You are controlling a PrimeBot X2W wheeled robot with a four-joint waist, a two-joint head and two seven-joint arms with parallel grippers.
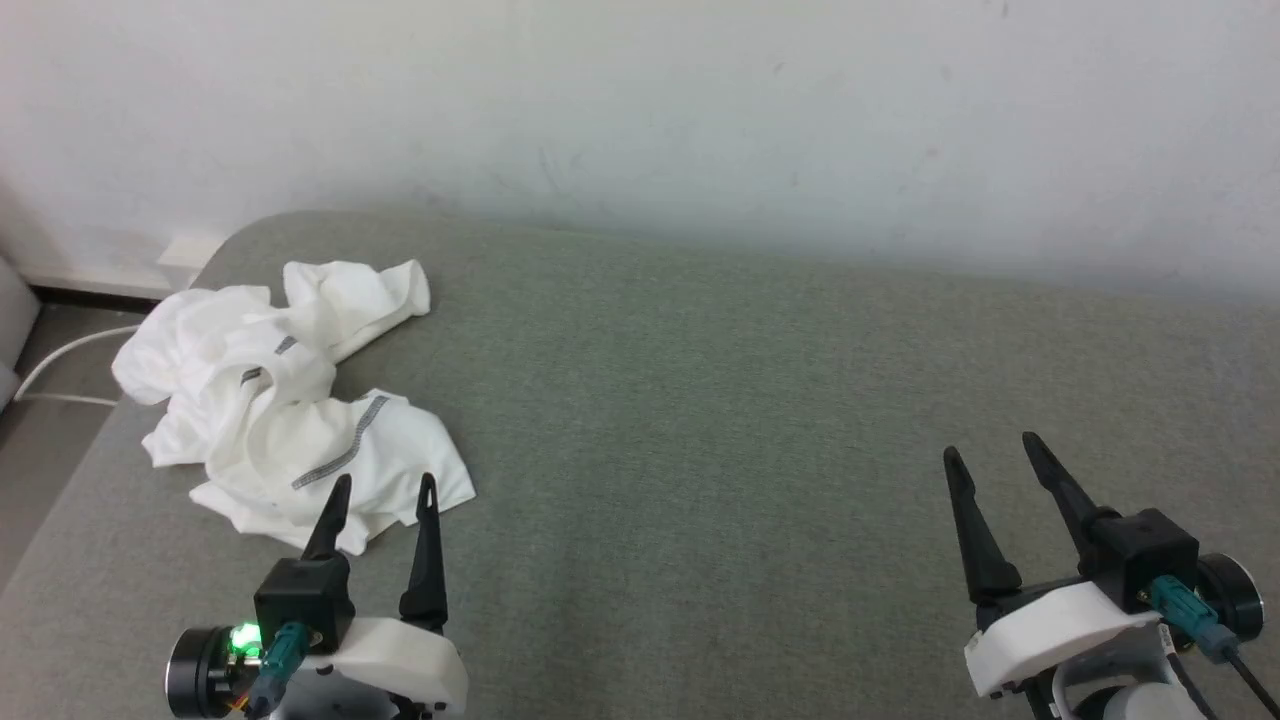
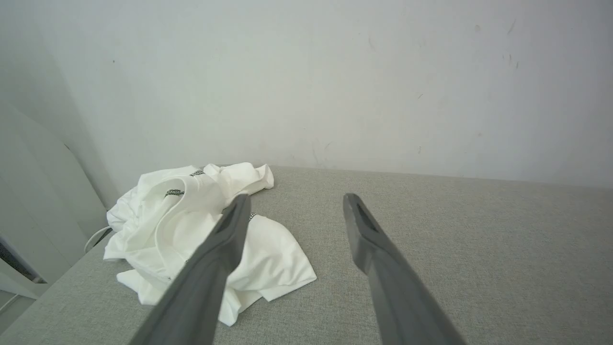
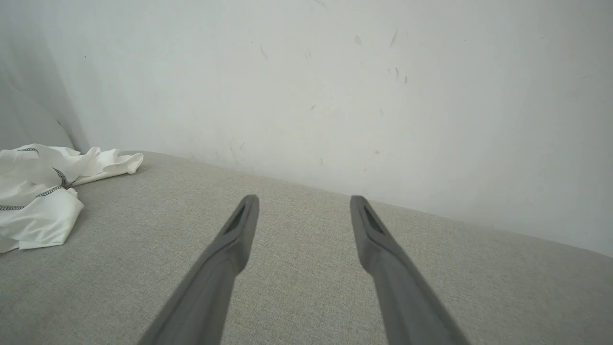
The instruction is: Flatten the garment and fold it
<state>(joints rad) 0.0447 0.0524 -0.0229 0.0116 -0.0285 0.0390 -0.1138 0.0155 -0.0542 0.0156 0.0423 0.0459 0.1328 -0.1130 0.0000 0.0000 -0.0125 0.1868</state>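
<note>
We're watching the shirt (image 1: 290, 400) lying crumpled just ahead of the left gripper (image 1: 386, 483), trailing away leftward; the right gripper (image 1: 989, 447) is hanging well off to its right. Both are standing spread, holding nothing.

The garment (image 3: 33, 225) is cut off at the left edge of the right wrist view; its middle is partly hidden behind the left gripper (image 2: 294, 199) in the left wrist view.

The shirt (image 1: 290, 400) lies on the surface (image 1: 700, 420) at left, the left gripper (image 1: 386, 480) just below it, and the right gripper (image 1: 989, 445) at lower right.
</note>
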